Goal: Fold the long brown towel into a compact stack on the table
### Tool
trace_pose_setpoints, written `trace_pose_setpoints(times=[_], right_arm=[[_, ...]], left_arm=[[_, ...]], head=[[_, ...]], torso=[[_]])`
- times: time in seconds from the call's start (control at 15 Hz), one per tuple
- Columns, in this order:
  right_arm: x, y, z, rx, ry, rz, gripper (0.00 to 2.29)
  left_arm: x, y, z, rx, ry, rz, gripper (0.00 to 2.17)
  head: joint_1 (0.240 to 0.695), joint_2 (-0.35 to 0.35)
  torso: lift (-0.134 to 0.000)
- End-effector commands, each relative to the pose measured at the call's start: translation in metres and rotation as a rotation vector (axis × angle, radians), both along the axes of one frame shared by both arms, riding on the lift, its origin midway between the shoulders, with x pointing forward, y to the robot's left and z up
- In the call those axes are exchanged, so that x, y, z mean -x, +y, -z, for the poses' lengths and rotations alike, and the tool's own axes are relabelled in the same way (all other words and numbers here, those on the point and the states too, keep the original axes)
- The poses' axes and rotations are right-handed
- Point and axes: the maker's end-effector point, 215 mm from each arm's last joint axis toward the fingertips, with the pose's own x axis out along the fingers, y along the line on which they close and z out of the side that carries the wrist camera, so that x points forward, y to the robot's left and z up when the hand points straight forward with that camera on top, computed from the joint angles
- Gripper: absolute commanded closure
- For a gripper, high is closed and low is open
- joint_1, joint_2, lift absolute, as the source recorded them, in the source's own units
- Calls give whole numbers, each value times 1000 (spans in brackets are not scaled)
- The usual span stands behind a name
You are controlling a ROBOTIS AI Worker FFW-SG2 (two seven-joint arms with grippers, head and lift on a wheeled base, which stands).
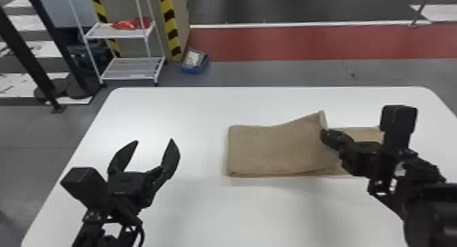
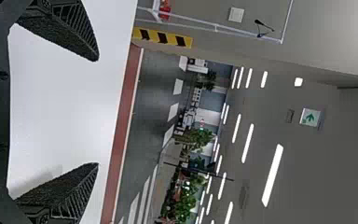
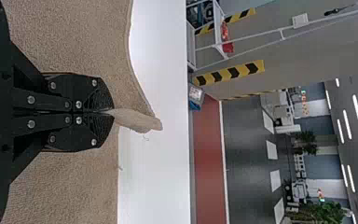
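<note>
Thin Pinch, Tense Fold!

Out left, the left gripper (image 1: 154, 141) stood spread wide, well apart from the brown towel (image 1: 272, 149), which lay on the table (image 1: 204, 212) between the grippers and on beneath the right one. And the right gripper (image 3: 113, 112) had the raised edge (image 3: 137, 120) pinched! So shallow a bite could have slipped; a pull, the lower layer unpinned, could have skewed everything.
</note>
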Motion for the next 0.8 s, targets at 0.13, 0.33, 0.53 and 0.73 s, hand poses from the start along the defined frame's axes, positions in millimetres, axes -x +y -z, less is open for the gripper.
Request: trace_pose_setpoints(times=[0.13,0.33,0.53,0.73], right_arm=[[3,-8,18,-21,28,21,1423],[-2,1,14,-37,15,5,1423],[-13,3,-8,-64,-4,-10,1423],[-3,-49,-25,-108,40,73,1423]], left_arm=[[-2,-12,10,-102,29,3,66],[-1,-12,11,-100,33,6,66],[0,-12,13,-94,36,6,66],[-1,-13,14,-87,35,12,66]], head=[[695,24],[695,12],[695,20],[695,16]], torso=[[-123],[-123],[-123],[-123]])
